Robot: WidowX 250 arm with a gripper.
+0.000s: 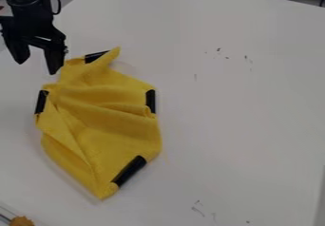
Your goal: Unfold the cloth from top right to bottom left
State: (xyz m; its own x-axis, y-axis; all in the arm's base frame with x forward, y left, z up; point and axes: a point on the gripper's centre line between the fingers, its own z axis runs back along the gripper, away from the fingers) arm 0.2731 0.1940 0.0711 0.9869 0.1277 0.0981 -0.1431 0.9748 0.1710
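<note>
Black two-finger gripper [39,67] hung at upper left, fingers spread apart, near top of crumpled yellow fabric cloth [105,120] with black edge patches, lying left of centre on white tabletop [241,125].

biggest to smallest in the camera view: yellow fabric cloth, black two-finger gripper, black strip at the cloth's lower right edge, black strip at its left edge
1. Yellow cloth
2. Black gripper
3. Lower right strip
4. Left strip
</note>
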